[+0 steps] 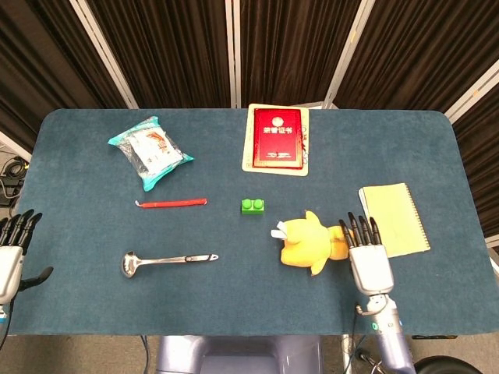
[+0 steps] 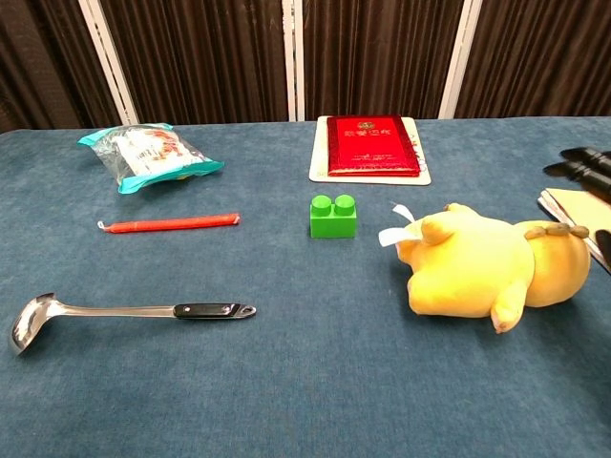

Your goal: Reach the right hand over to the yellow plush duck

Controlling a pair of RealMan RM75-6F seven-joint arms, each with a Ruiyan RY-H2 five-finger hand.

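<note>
The yellow plush duck (image 1: 312,243) (image 2: 482,272) lies on its side right of the table's middle, its white tag pointing left. My right hand (image 1: 366,253) is just to the duck's right, flat, with its fingers stretched out toward the far side and nothing in it. I cannot tell whether it touches the duck. In the chest view only its dark fingertips (image 2: 582,167) show at the right edge. My left hand (image 1: 12,249) hovers at the table's left edge, empty, with its fingers apart.
A green brick (image 1: 252,206) (image 2: 333,216) sits just left of the duck, toward the far side. Behind are a red book (image 1: 275,139) and a snack bag (image 1: 150,152). A red stick (image 1: 171,202) and a ladle (image 1: 168,259) lie to the left. A yellow notebook (image 1: 394,218) lies right of the hand.
</note>
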